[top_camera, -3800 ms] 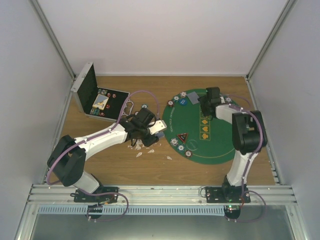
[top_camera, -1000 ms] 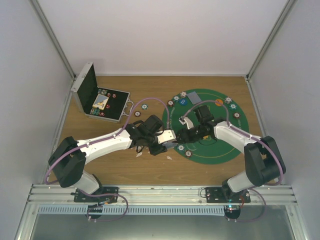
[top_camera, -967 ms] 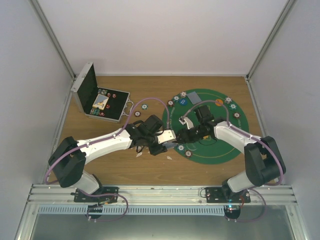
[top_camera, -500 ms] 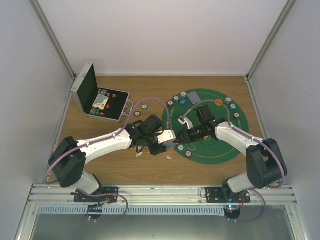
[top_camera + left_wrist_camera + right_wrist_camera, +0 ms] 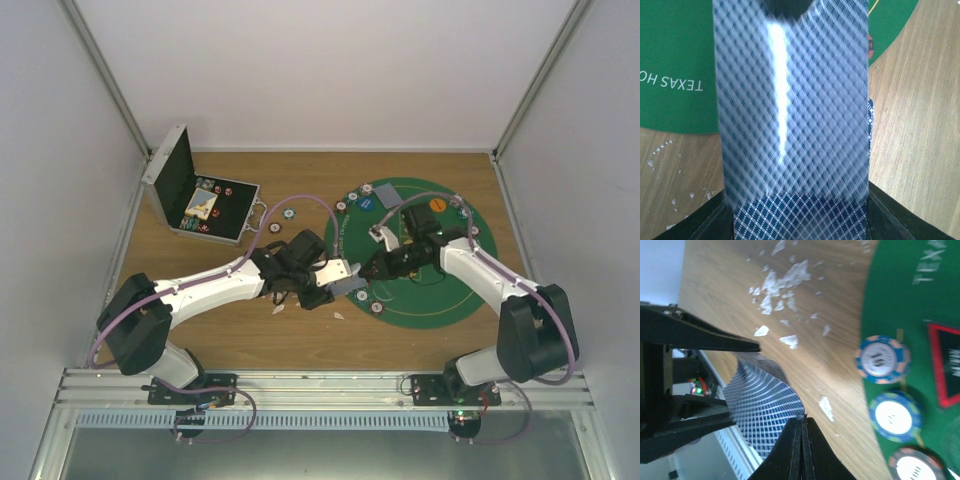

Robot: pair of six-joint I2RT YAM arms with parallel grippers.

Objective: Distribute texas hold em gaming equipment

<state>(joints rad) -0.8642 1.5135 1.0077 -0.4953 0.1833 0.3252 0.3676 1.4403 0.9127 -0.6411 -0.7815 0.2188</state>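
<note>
Since a moment ago the right tool (image 5: 801, 416) has snapped shut, and now its two fingers pinch the edge of the top card (image 5: 765, 405). That card bends up in a curve. It belongs to the pack of playing cards (image 5: 800, 215), which have blue criss-cross backs. The left tool (image 5: 340, 275) is closed on that pack and grips it from both sides. The pack hangs in the air over the desk (image 5: 730, 285), just beside the left rim of the green mat (image 5: 900, 300), and the two tools meet there nose to nose. In the left wrist view the top card looks blurry and shiny, and the rest of the pack peeks out sharp below it. Close by on the mat lie three poker chips (image 5: 882, 359) in a row, with the red-black triangle token (image 5: 947, 370) next to them. More chips sit around the far rim of the mat. White scraps (image 5: 785, 275) are scattered on the wood near the pack. An open case (image 5: 195, 195) stands at the far left of the desk, well apart from the tools.
</note>
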